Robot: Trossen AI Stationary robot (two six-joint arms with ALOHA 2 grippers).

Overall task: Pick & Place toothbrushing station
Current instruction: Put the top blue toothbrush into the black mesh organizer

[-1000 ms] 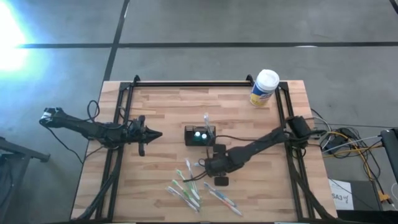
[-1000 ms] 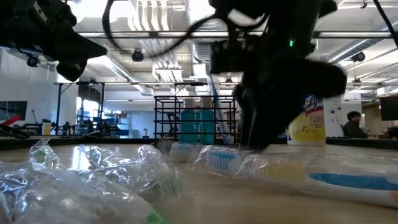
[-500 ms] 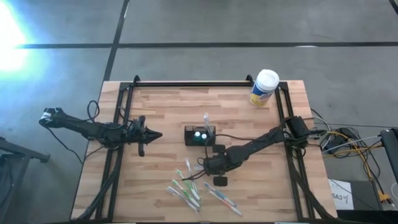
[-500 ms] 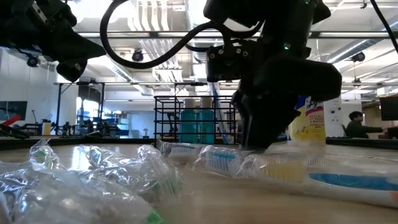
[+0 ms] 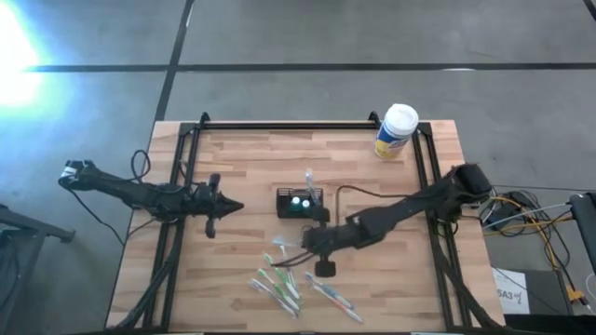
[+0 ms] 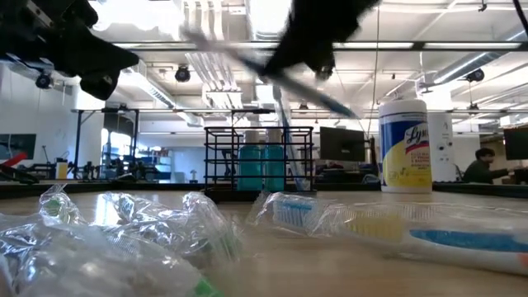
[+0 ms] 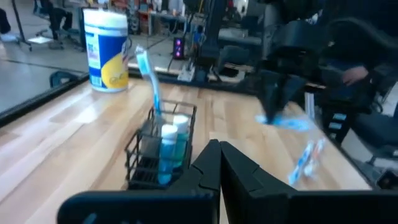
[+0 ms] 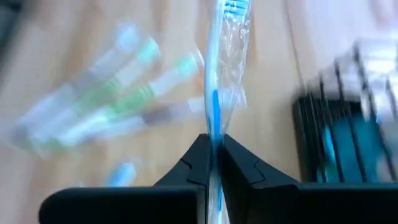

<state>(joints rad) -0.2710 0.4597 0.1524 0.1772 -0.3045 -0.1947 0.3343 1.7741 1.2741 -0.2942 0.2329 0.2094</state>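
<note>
My right gripper (image 8: 212, 163) is clamped on a wrapped blue toothbrush (image 8: 219, 74), pinched at the handle so the bristle end points forward, free to be steered into a slot. In the high view the right gripper (image 5: 312, 244) hangs above the table, just on the near side of the toothbrushing station (image 5: 299, 202). That station, a black wire box, stands upright near the middle of the wooden table (image 5: 242, 158). It already carries one upright blue toothbrush (image 7: 149, 74) and two teal tubes (image 7: 171, 146).

My left gripper (image 7: 219, 168) waits well off to the left side, fingers pressed together on nothing, aimed at the station.

Judgement: the held brush needs tipping upright before it can go down through the box's open top.

Around: a loose heap of wrapped toothbrushes (image 5: 279, 279) lies on the near part of the table, below and beside the right gripper. A yellow canister with a white lid (image 5: 396, 132) stands at the far right corner, well apart. The upright brush already in the box could foul the approach, and the wrapper may snag on the wire.
</note>
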